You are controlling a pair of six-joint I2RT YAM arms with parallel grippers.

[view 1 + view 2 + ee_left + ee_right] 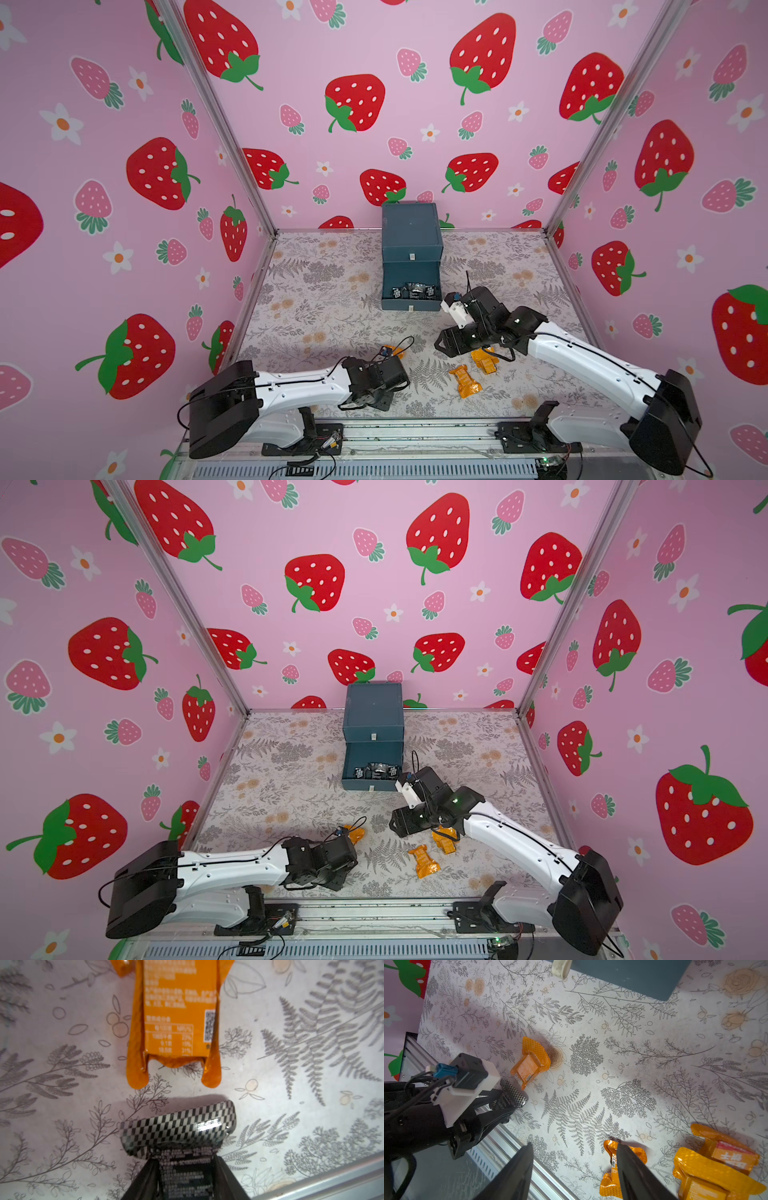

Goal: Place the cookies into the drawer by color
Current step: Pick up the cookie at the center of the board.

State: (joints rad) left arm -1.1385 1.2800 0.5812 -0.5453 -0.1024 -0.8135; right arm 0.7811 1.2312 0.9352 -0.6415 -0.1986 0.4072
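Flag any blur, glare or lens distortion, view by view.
Both top views: wide-angle stretch, frame posts splayed, soft shadows on the table. Left wrist view: white glare on the checkered packet, print on the orange packet soft. Right wrist view: table pattern sharp, right gripper's fingers dark silhouettes, foil glinting on two nearby orange packets.

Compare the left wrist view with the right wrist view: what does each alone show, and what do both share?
Left wrist only: the print on the black-and-white checkered foil packet held in the left gripper. Right wrist only: the dark teal drawer box, its white pull tab, the open right gripper and more orange foil packets. Both: that checkered packet, the orange foil packet beside it and the floral table.
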